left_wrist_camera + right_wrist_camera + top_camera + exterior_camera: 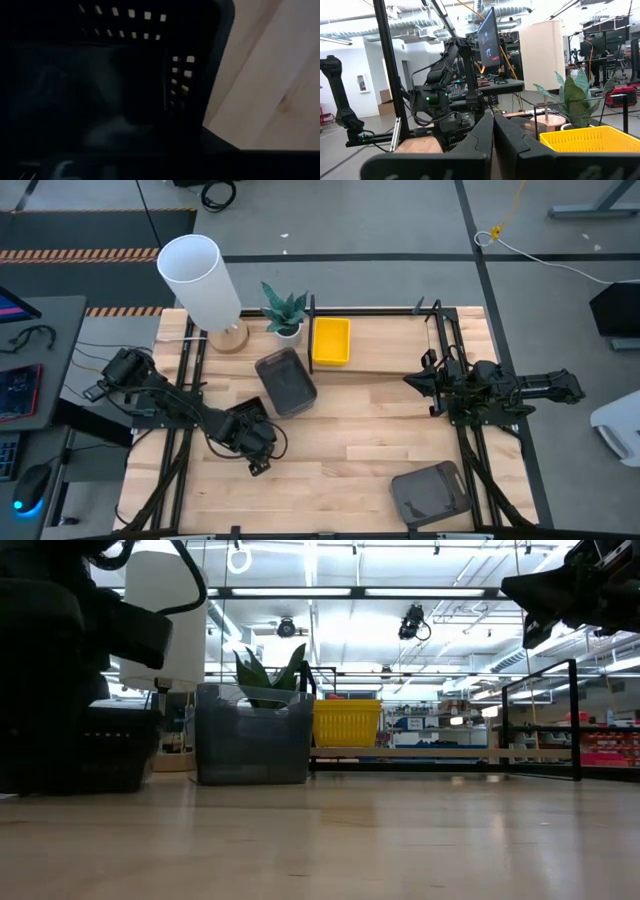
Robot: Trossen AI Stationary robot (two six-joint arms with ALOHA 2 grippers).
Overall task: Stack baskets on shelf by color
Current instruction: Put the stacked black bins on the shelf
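Observation:
A black basket [243, 423] stands on the wooden table at the left, also seen in the low view [95, 752]. My left gripper [256, 448] points down onto it and is shut on its wall. A smoky grey basket [287, 381] stands just beyond it on the table. One yellow basket [331, 342] rests on the shelf [400, 365] at the back. A second grey basket [430, 493] lies near the front right edge. My right gripper [493, 127] hovers shut and empty at the right, high above the table. My left gripper holds the black basket by a perforated side wall near a corner [176, 80]. One finger [136, 102] stands inside the basket and the other looks to be outside the wall. The fingers come from above, pointing steeply down. The basket's bottom rests on the table.
A white cylinder lamp [203, 285] and a small potted plant [285, 313] stand at the back left beside the shelf. Black frame rods [440, 350] run along both sides of the table. Bare wood lies in the table's middle and front.

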